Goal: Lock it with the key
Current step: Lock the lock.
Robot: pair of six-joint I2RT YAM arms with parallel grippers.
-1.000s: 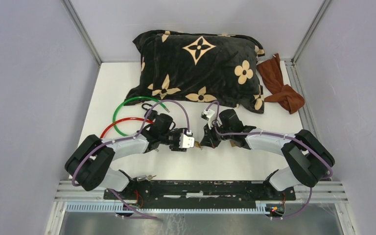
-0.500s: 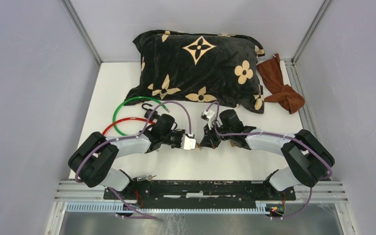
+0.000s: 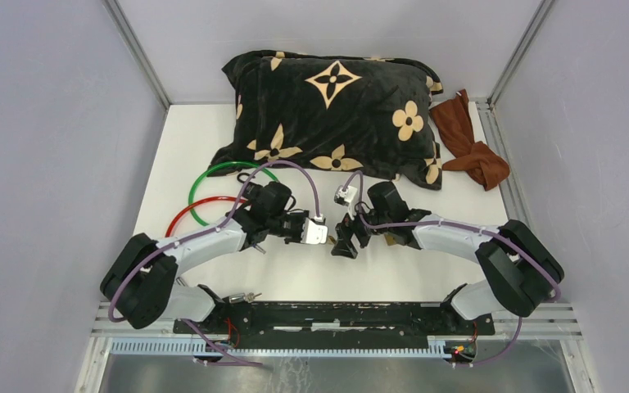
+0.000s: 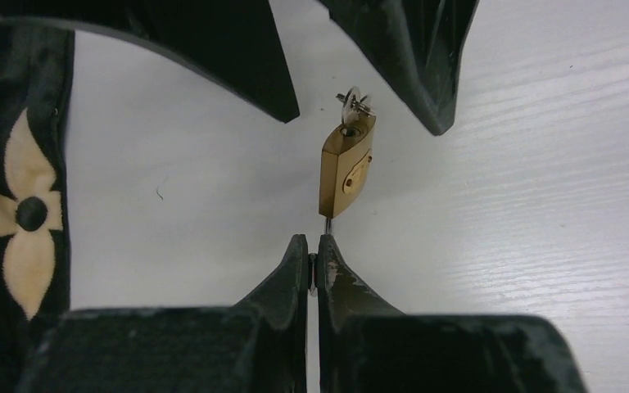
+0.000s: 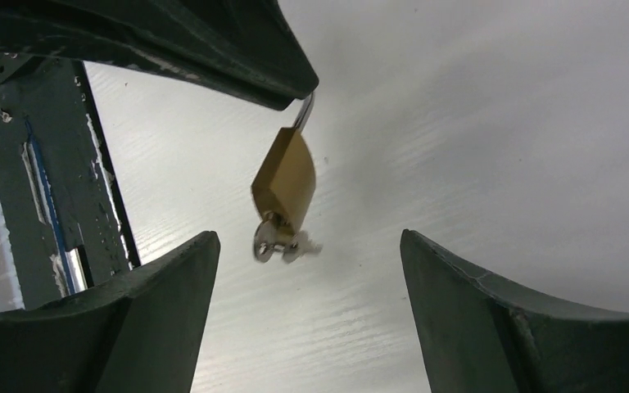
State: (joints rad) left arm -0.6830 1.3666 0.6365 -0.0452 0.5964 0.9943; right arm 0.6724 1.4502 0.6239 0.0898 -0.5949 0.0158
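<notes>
Closing over the last second, our left gripper point(image 4: 313, 260) now pinches the thin steel shackle point(image 4: 326, 223) of the small brass padlock point(image 4: 346, 168), while our right gripper point(image 3: 345, 244) has sprung wide and let go of the small silver key point(image 4: 352, 105). We see the padlock held clear of the white wood-grain counter point(image 4: 540, 205) midway between the two arms. Its body points away from the left gripper, and the key sits in the keyhole at the far end. The right fingers point(image 5: 131, 327) stand on either side of the key and touch neither key nor lock. We cannot tell whether the shackle is pressed fully home. We judge the step in hand to be a fresh grasp on the key for the locking turn. To do it well, we would bring the right gripper in along the line of the keyhole, close squarely on the flat of the key's head, and twist about that line alone. The left hold is on a slim rod, so the brass body may swing or spin with the twist. We would keep that pinch firm and turn slowly, without pulling the key outward.
</notes>
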